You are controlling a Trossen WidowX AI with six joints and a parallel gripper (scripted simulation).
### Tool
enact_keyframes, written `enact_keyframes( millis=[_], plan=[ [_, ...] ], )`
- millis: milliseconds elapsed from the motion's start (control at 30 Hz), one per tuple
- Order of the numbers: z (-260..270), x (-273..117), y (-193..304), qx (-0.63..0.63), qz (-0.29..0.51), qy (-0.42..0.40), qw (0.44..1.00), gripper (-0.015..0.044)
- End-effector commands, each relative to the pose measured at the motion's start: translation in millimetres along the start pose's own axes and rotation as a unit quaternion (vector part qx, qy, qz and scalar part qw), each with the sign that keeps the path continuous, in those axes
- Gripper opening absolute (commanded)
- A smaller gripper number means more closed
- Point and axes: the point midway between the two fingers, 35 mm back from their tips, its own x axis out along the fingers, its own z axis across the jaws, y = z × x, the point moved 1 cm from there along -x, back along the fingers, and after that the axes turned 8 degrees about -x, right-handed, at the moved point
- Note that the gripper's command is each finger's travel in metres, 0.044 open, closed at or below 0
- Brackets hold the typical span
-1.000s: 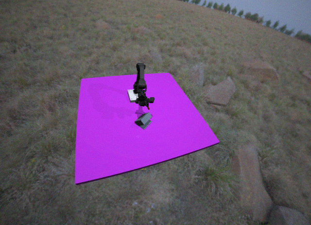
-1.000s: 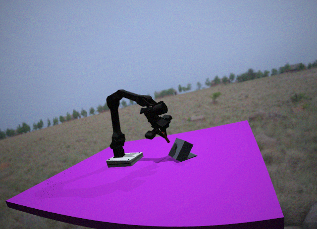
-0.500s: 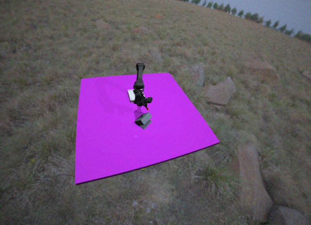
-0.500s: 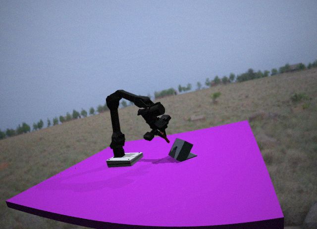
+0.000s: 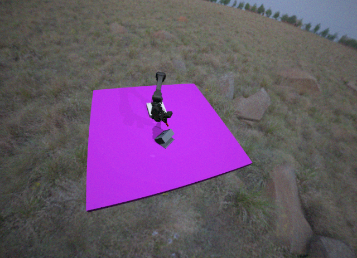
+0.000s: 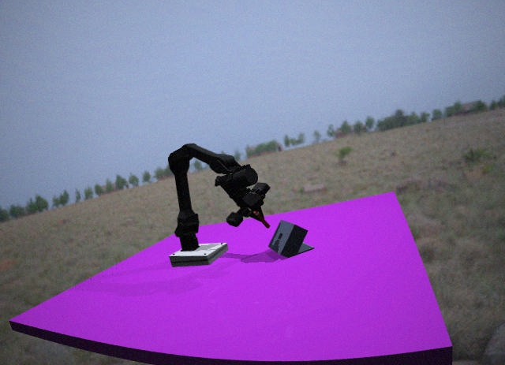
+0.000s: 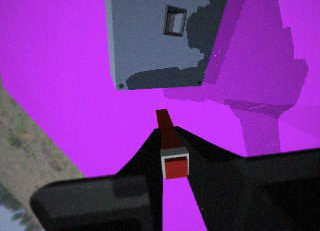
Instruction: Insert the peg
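The red peg (image 5: pixel 167 124) (image 6: pixel 267 224) (image 7: pixel 168 133) has flat sides and a pale band near its top end. My gripper (image 6: pixel 260 217) (image 7: pixel 166 132) is shut on the peg and holds it in the air, tilted, its bottom end pointing down and forward. The grey sloped panel (image 5: pixel 165 136) (image 6: pixel 289 239) (image 7: pixel 142 41) stands in front of the arm. Its four-sided hole (image 7: pixel 175 21) shows in the wrist view, farther up the face than the peg's tip. The peg's bottom end is short of the panel, apart from it.
The purple table (image 5: pixel 129 169) (image 6: pixel 326 304) (image 7: pixel 55 91) carries the arm's white base plate (image 5: pixel 149 108) (image 6: pixel 200 254) behind the panel. A thin dark foot (image 5: pixel 170 142) (image 6: pixel 306 247) lies under the panel's far side. Shadows of the arm fall over part of the panel's face and the table.
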Motion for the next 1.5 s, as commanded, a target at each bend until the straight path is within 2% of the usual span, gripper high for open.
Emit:
enact_keyframes(
  millis=[0,1467],
  plan=[
    [-4.1,-2.3,-2.0,0.003,-0.005,-0.009,1.000,0.0000],
    [-41.8,-34.3,-22.9,0.044,-0.069,-0.081,0.993,0.0000]
  ],
)
